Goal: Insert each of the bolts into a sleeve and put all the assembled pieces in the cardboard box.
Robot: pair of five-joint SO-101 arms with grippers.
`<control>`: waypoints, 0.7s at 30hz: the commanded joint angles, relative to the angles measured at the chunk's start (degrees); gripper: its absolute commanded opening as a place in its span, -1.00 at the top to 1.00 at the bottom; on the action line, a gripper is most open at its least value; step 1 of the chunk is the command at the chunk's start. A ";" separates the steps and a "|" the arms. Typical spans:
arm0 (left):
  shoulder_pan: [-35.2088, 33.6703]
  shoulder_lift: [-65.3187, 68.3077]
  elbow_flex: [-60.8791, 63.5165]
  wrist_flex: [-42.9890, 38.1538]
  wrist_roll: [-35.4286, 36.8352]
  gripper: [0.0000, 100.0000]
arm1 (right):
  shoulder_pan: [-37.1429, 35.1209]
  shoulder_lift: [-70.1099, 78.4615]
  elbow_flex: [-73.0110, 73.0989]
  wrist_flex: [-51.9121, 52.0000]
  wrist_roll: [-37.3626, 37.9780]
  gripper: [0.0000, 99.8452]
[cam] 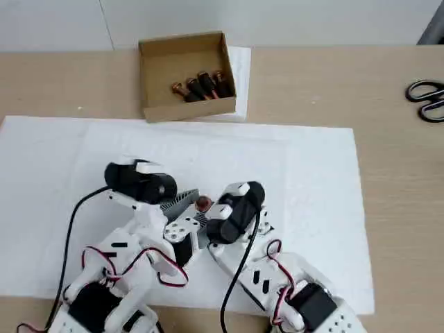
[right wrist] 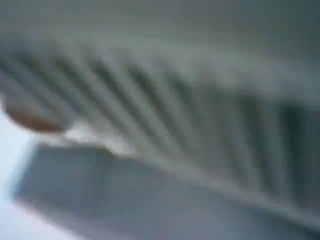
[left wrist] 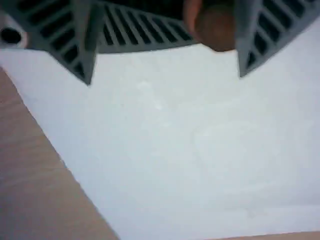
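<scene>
- The left end effector [left wrist: 165, 77] is held wide; the bolt [left wrist: 215, 27] is seen between its jaws, beside one.
- For the right end effector [cam: 207, 214], the state cannot be told.

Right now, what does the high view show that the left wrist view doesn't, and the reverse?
High view adds: the cardboard box holding assembled pieces, and scissors at the table's far edge. Left wrist view adds: the left gripper seen close, its fingers spread apart. Both: a copper-coloured piece at the gripper, the white sheet, the wooden table.
</scene>
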 commanded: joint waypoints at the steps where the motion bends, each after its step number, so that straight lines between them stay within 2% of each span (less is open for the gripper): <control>1: 0.00 -0.18 -3.65 0.00 -0.26 0.63 | 0.22 -0.84 -2.20 -0.13 -0.35 0.99; 7: -0.70 -0.44 -3.74 -0.09 -0.35 0.63 | 0.22 -0.84 -2.20 -0.13 -0.26 0.99; 12: -8.09 -0.44 -3.91 -0.18 -0.53 0.70 | 0.40 -0.84 -2.20 -0.04 -0.26 0.99; 17: -14.95 -0.44 -6.46 -0.26 -0.53 1.00 | 0.48 -0.75 -2.11 -0.04 -0.26 0.99; 21: -20.40 -0.18 -6.29 -0.09 -1.58 0.99 | 1.63 -0.57 -1.85 0.04 -0.26 0.99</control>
